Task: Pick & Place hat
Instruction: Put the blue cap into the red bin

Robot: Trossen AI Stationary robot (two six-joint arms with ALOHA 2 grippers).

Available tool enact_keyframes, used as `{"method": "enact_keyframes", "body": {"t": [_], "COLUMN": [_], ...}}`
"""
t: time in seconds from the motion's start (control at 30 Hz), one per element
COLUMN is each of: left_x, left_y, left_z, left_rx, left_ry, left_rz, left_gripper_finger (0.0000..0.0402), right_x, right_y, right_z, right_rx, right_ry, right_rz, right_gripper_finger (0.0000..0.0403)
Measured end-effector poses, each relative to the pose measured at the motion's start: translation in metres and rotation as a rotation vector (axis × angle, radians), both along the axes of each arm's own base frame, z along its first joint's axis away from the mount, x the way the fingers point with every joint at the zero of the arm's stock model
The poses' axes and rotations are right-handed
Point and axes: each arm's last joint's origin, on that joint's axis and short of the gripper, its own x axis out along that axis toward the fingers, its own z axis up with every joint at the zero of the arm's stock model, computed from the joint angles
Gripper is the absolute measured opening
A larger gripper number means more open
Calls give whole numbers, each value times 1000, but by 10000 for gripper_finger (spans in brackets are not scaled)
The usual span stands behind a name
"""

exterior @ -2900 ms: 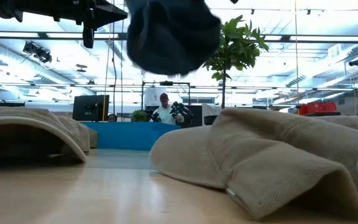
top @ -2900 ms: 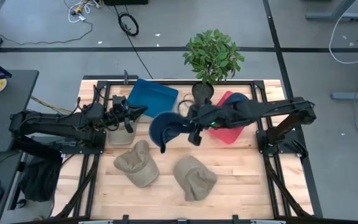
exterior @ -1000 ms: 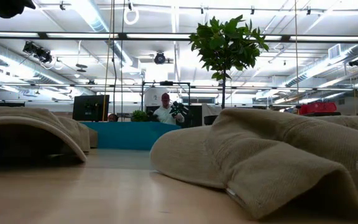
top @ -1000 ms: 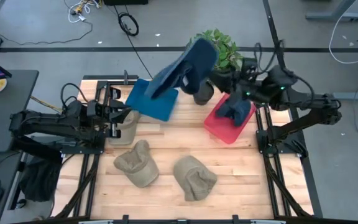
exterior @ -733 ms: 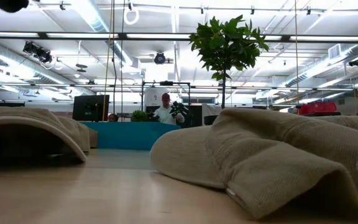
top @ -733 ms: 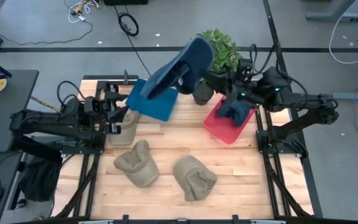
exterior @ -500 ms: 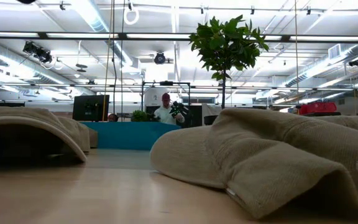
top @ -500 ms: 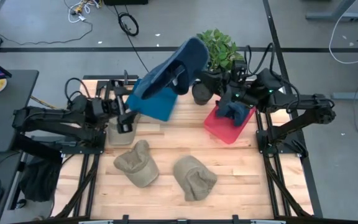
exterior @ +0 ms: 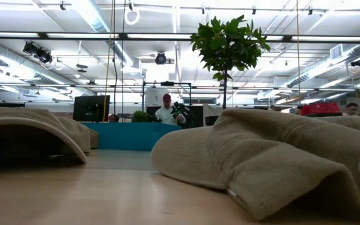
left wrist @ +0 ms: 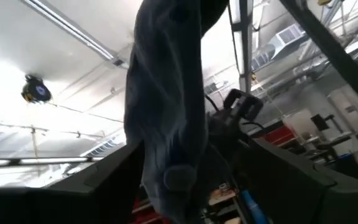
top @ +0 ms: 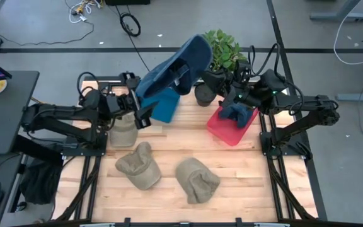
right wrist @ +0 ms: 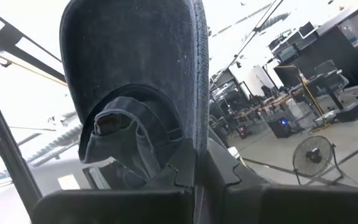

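- Step: right gripper [top: 201, 74] clamped on navy hat [top: 172, 70], held aloft — hand-over apparently in progress.
- Left gripper [top: 138, 108] spread wide, empty, just below hat; next: close on crown.

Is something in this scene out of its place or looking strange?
Yes. A blue hat hangs high in the air over the table's back edge, pinched by its brim in the right end effector, not lying flat like the tan hats on the table. The left end effector is open beside it.
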Motion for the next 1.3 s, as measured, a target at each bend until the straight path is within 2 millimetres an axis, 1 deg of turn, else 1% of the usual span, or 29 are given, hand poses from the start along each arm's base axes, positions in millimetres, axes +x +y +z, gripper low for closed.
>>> {"method": "enact_keyframes", "body": {"t": [0.13, 0.23, 0.57, 0.73, 0.83, 0.93, 1.03, 1.13, 1.3], "left_x": [0, 0, -3, -5, -6, -7, -5, -4, -3], "left_y": [2, 2, 2, 4, 6, 6, 6, 6, 6], "left_z": [5, 5, 8, 12, 16, 18, 17, 16, 14], "left_rx": [-33, -42, -88, -186, -229, -232, -232, -232, -232], "left_ry": [-17, -17, -51, -87, -108, -112, -91, -72, -51], "left_rz": [51, 58, 15, 43, 64, 68, 69, 72, 74], "left_gripper_finger": [298, 298, 298, 298, 287, 258, 212, 154, 44], "right_x": [0, 0, 2, 7, 11, 15, 17, 17, 18], "right_y": [0, 0, 0, 1, 1, 1, 2, 2, 2], "right_z": [0, 0, -3, -7, -10, -12, -13, -13, -14], "right_rx": [-6, -6, 1, 25, 35, 41, 37, 37, 48], "right_ry": [-4, -3, 30, 42, 51, 55, 50, 52, 52], "right_rz": [14, 14, 18, 32, 44, 63, 74, 75, 96], "right_gripper_finger": [7, 7, 7, 7, 7, 7, 7, 7, 8]}}
